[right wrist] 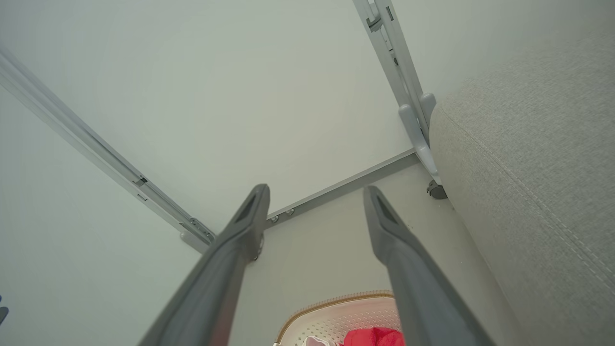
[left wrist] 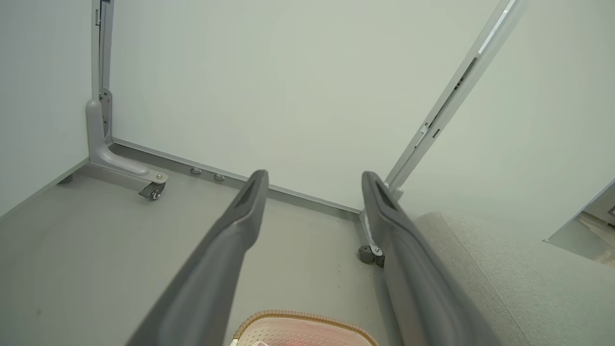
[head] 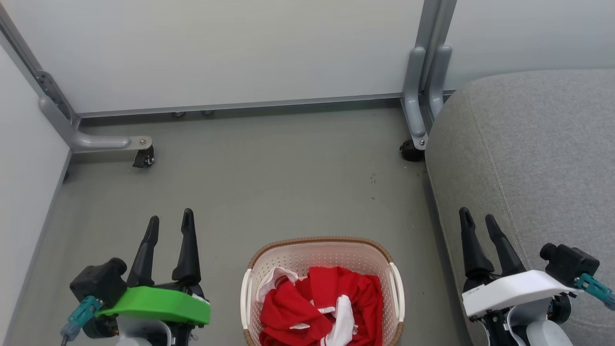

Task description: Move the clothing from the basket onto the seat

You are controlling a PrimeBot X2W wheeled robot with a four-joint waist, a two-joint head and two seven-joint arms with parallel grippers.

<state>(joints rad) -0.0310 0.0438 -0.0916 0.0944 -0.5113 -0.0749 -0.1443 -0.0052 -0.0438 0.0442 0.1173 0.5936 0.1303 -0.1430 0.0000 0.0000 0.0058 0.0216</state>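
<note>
Grey floor [head: 288,182] hemmed by pale panels [head: 240,48], basket [head: 317,241] at bottom centre, red-and-white clothing [head: 336,298] heaped inside, perhaps 2 garments, grey seat [head: 538,144] at right, left gripper [head: 170,216] and right gripper [head: 477,215] flanking basket, fingers apart, empty.

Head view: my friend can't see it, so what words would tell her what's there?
Red and white clothing lies heaped in a cream laundry basket on the grey floor, bottom centre. The left end effector and right end effector hover open and empty either side of it. A grey sofa seat stands at the right.
</note>
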